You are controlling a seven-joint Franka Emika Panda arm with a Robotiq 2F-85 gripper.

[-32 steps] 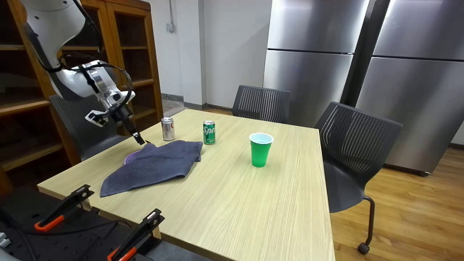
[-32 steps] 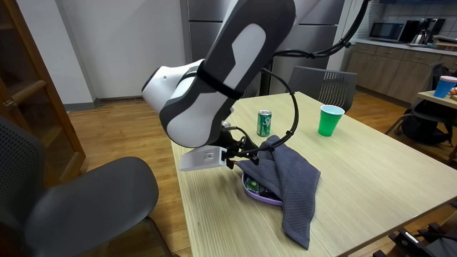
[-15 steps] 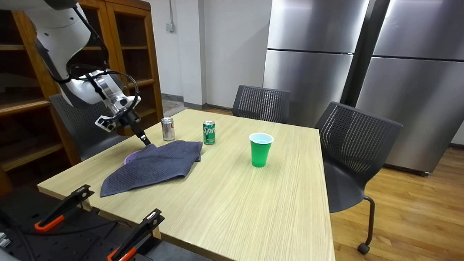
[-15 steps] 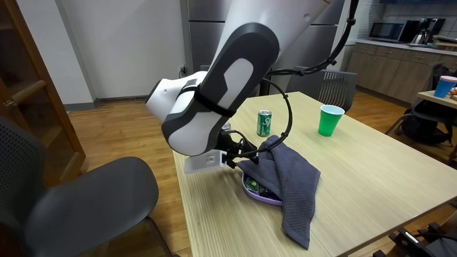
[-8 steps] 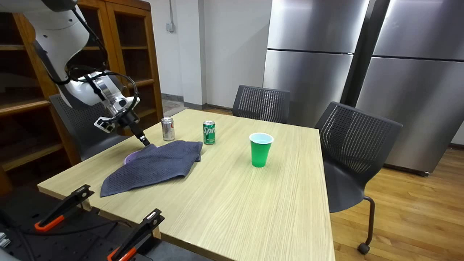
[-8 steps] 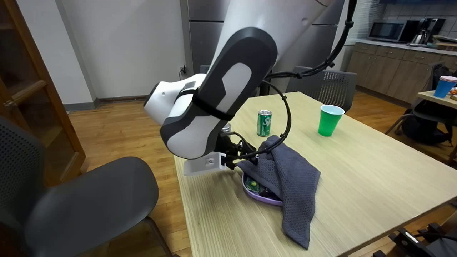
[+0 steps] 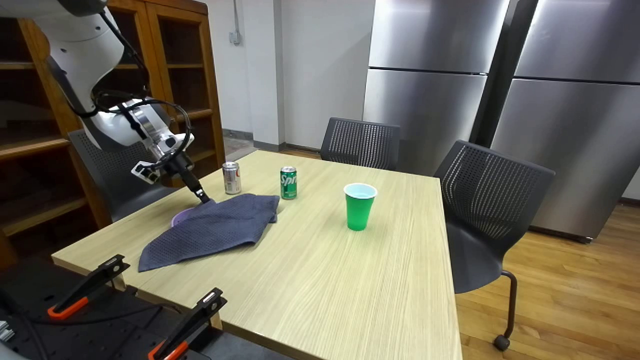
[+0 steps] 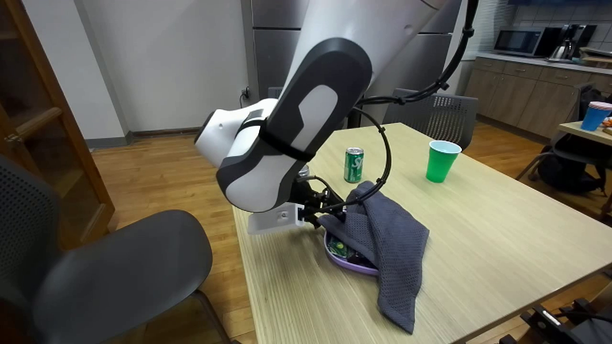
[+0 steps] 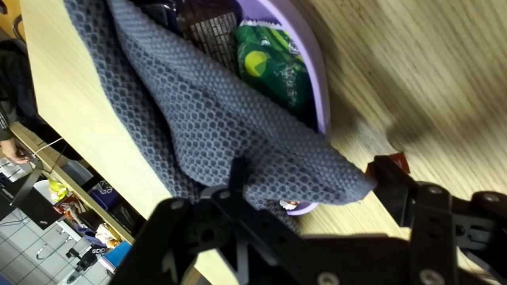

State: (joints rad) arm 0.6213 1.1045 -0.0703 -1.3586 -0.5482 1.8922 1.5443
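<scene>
- Currently, black two-fingered pincer (image 9: 310, 166) = released, jaws spread well apart, right by rim of light-purple rounded bowl (image 9: 317, 75).
- Slate-grey honeycomb-weave cloth towel (image 9: 222, 114): draped over bowl, hiding most of it; far end spills onto table beyond bowl.
- Towel vs. pincer: one folded corner pokes out past bowl rim & sits btwn the fingers (image 9: 396, 182), one showing over the cloth, the other just past corner tip. Contact w/ cloth: can't tell.
- Uncovered side of bowl: shiny green packet w/ yellow spot (image 9: 273, 63), next to dark-brown printed wrapper (image 9: 214, 35).
- Small red scrap (image 9: 401, 161): outside bowl, partly behind a fingertip; too hidden to ID.
- Pale wood-grain table (image 7: 350, 280) under bowl.
- Silver drinks can (image 7: 231, 178): upright, near bowl; mostly hidden by white-and-grey robot arm (image 8: 318, 107) in an ext. view.
- Green Sprite can (image 7: 288, 183): upright, also near bowl.
- Green cup w/ pale inside (image 7: 357, 212): upright, farther from bowl than both cans.
- Dark-grey mesh-back chair (image 7: 492, 200): across table, well apart from bowl.
</scene>
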